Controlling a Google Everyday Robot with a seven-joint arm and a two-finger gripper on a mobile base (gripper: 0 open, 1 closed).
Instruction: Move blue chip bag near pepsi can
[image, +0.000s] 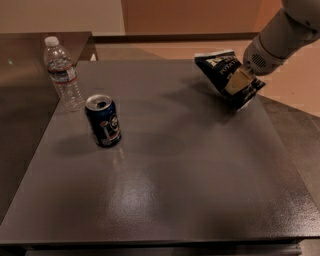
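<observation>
The blue chip bag is dark navy with white lettering and hangs tilted just above the far right part of the dark table. My gripper comes in from the upper right on a white arm and is shut on the bag's right side. The pepsi can stands upright on the left half of the table, well apart from the bag.
A clear plastic water bottle stands upright behind and left of the can near the table's left edge. A second dark surface adjoins the table on the left. Tan floor lies behind.
</observation>
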